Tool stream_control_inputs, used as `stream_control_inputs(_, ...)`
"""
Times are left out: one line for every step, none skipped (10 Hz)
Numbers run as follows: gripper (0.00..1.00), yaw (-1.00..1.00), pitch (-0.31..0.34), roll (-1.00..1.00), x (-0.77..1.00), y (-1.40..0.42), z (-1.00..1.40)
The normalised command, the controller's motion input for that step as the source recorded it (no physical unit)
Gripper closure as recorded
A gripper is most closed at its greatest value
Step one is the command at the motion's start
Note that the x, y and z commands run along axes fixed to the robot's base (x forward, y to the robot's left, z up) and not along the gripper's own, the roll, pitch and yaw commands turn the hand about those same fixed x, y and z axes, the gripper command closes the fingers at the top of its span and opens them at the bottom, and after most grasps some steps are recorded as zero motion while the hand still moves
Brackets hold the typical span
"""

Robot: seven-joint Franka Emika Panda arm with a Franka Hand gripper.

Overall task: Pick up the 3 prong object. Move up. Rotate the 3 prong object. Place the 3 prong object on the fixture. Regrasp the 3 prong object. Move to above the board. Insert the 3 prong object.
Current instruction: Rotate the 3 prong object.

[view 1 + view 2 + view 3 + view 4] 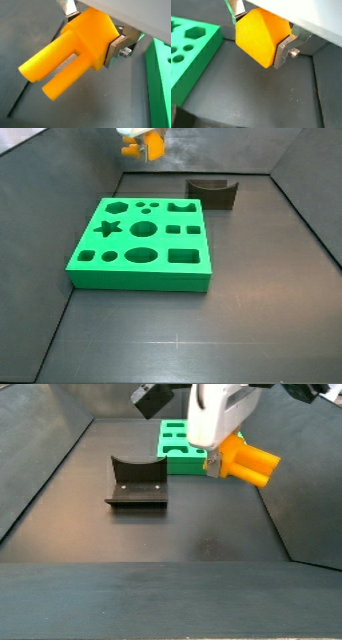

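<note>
board point(140, 243): green slab flat on the dark floor, cut-outs facing up, nothing in them.
fixture point(136, 482): dark notched block on the floor, close to the board's corner, notch bare.
3 prong object point(70, 52): orange, pinched in my tool, off the floor, prongs sticking out sideways.
tool point(261, 31): my silver fingers point(120, 46) clamp its body, raised beside the board.

One 3 prong object point(247, 462), one fixture point(136, 481), one board point(140, 241), one gripper point(93, 37).
</note>
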Motion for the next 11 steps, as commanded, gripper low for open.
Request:
stream_control_inputs(1.00,-1.00,-0.003,-0.02,0.00,0.02,0.00)
stream_control_inputs(1.00,-1.00,-0.003,-0.02,0.00,0.02,0.00)
stream_control_inputs(1.00,-1.00,-0.003,-0.02,0.00,0.02,0.00)
stream_control_inputs(1.00,-1.00,-0.003,-0.02,0.00,0.02,0.00)
stream_control_inputs(1.00,-1.00,-0.003,-0.02,0.00,0.02,0.00)
stream_control_inputs(1.00,-1.00,-0.003,-0.02,0.00,0.02,0.00)
stream_control_inputs(1.00,-1.00,-0.003,-0.03,0.00,0.02,0.00)
stream_control_inputs(1.00,-1.00,-0.004,-0.03,0.00,0.02,0.00)
stream_control_inputs(1.00,-1.00,-0.004,-0.03,0.00,0.02,0.00)
stream_control_inputs(1.00,-1.00,-0.005,-0.04,0.00,0.02,0.00)
stream_control_inputs(1.00,-1.00,-0.006,-0.05,0.00,0.02,0.00)
